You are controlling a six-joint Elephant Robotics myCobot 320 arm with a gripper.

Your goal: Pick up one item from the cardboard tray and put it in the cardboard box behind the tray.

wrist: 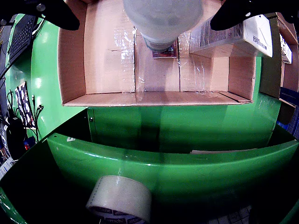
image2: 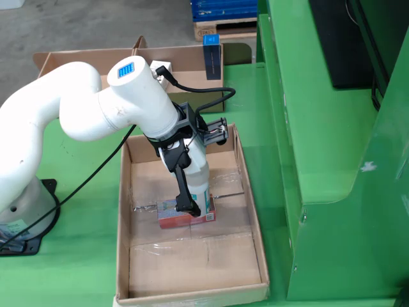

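In the view from the side, a white plastic bottle [image2: 199,174] stands upright in the near cardboard box [image2: 192,262], its base on or against a red packet [image2: 185,216]. My gripper [image2: 192,192] reaches down around the bottle, one black finger [image2: 182,185] along its left side. In the view that rides on the gripper, the bottle [wrist: 161,21] fills the top centre with the red packet [wrist: 165,54] just under it. My gripper [wrist: 145,23] is open: the black fingers [wrist: 60,14] sit in the top corners with cardboard showing between them and the bottle.
A white carton [wrist: 236,35] lies at the top right of the box floor [wrist: 107,56]. Below it are a green curved ledge [wrist: 177,163] and a tape roll [wrist: 120,198]. A second cardboard tray [image2: 77,61] with a blue box [image2: 212,54] lies farther back. Green machinery [image2: 319,160] stands to the right.
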